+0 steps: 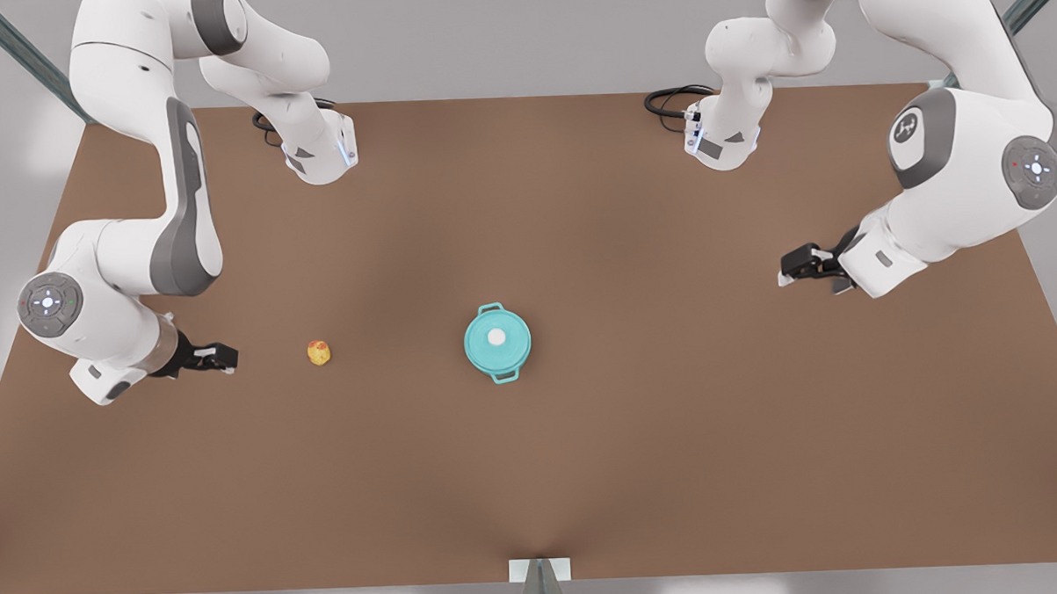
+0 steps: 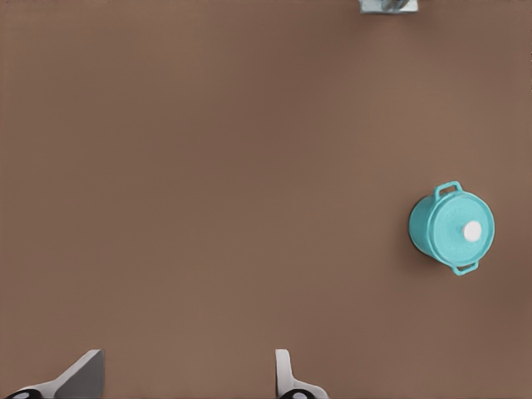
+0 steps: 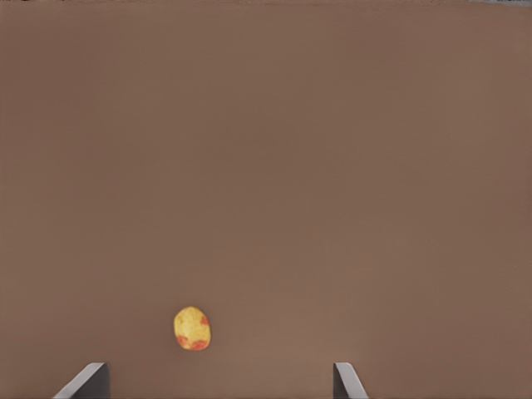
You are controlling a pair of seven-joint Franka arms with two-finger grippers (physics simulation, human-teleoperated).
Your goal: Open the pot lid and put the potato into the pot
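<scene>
On the brown worktop (image 1: 535,473), near the middle, the pot (image 1: 498,343) stands with the pot lid (image 1: 496,338) seated on it. Toward the front view's left lies the potato (image 1: 318,352). Just beyond the potato hovers the right end effector (image 1: 223,358), fingers spread wide and empty. Farther back on the front view's right, the left end effector (image 1: 791,268) hangs wide apart, empty, well clear of the pot.

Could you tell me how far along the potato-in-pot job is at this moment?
Nothing is done yet. The lid sits on the pot, and the potato lies on the table. The right pincer is open near the potato; the left pincer is open, away from the pot. All steps remain.
</scene>
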